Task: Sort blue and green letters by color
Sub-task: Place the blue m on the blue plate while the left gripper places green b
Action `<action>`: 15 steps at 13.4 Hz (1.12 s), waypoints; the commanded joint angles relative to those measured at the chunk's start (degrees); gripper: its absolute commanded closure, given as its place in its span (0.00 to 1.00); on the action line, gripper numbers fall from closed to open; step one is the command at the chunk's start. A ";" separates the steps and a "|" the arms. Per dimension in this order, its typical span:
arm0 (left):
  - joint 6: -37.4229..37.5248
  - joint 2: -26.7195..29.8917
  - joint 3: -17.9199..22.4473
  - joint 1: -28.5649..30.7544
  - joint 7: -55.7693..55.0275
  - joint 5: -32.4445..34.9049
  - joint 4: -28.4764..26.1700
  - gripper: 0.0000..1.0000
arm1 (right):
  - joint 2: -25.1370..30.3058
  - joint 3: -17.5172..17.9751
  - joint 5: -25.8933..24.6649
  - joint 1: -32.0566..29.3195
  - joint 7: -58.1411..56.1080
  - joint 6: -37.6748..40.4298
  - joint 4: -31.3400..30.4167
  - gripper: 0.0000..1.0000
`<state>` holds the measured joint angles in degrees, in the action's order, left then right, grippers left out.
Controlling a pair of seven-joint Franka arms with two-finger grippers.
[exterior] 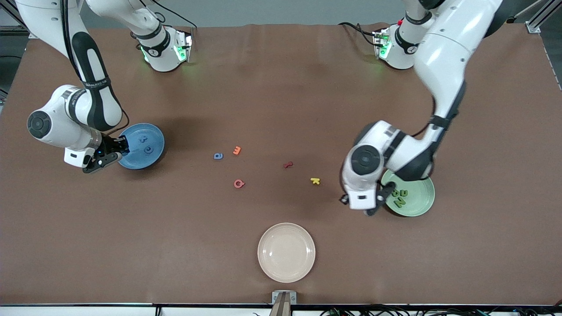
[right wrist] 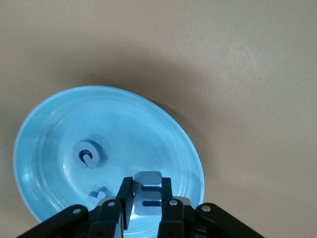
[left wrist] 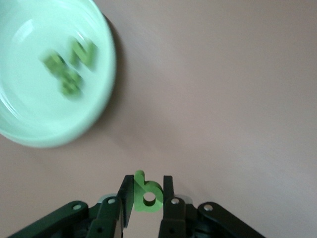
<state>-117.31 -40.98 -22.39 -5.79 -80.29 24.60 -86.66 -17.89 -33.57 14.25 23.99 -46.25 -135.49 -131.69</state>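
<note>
My right gripper (exterior: 119, 149) is shut on a blue letter E (right wrist: 147, 194) and holds it over the rim of the blue plate (exterior: 153, 131), which also shows in the right wrist view (right wrist: 148, 129). Two blue letters (right wrist: 88, 153) lie in that plate. Another blue letter (exterior: 218, 156) lies on the table near the middle. My left gripper (exterior: 383, 193) is shut on a green letter b (left wrist: 147, 194) over the table beside the green plate (exterior: 428, 193). Green letters (left wrist: 81, 52) lie in that plate (left wrist: 29, 119).
An orange letter (exterior: 237, 150), a pink letter (exterior: 239, 183), a red letter (exterior: 288, 165) and a yellow K (exterior: 315, 181) lie around the table's middle. A cream plate (exterior: 286, 252) stands nearer to the front camera.
</note>
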 commanded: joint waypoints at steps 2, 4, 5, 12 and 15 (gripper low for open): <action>-2.83 7.40 -2.30 10.25 11.10 0.45 -12.46 0.99 | -0.40 0.52 -0.63 -1.32 -1.03 -3.03 -1.64 0.69; -3.71 7.85 -5.54 16.57 15.67 0.45 -14.85 0.98 | -0.31 0.52 -0.63 -1.23 -0.94 -2.94 -1.64 0.38; -4.94 7.67 -7.04 19.99 18.04 0.45 -15.99 0.96 | -0.22 0.52 -0.54 -1.23 -0.33 -2.59 -1.56 0.35; -10.14 8.10 -8.63 25.21 22.28 0.45 -17.58 0.00 | 0.57 0.78 0.16 3.77 11.68 -2.06 -1.47 0.20; -7.07 13.71 -8.72 25.04 28.31 0.45 -14.87 0.00 | 0.66 0.87 0.52 9.56 25.20 -2.06 -1.21 0.17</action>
<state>-127.39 -32.88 -30.89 19.01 -56.14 24.67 -102.01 -18.53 -32.57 14.53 30.01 -28.71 -137.34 -132.37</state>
